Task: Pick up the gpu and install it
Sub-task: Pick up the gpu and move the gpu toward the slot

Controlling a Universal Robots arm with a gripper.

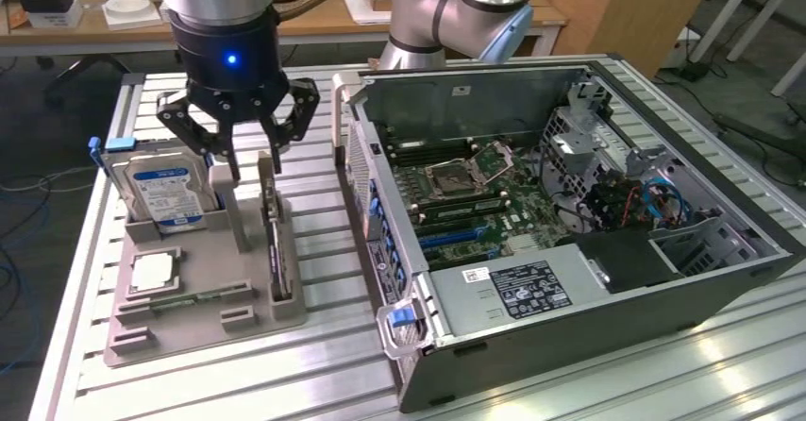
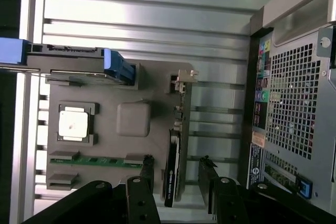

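Note:
The gpu (image 1: 275,244) is a thin dark card standing on its edge in a slot along the grey holder (image 1: 189,322), on the side nearest the computer case. In the wrist view the gpu (image 2: 173,169) appears edge-on. My gripper (image 1: 252,168) hangs just above the card's far end, open, with nothing between its fingers. The wrist view has the gripper (image 2: 178,182) straddling the card, one finger (image 2: 148,174) on the holder side and the other finger (image 2: 208,182) on the case side, both apart from the card.
An open computer case (image 1: 705,279) lies on the exterior view's right, motherboard (image 1: 478,194) exposed. The holder also carries a blue-labelled hard drive (image 1: 164,190), a processor chip (image 1: 154,270) and a green memory stick (image 1: 189,298). Slatted metal table (image 1: 315,374) beneath.

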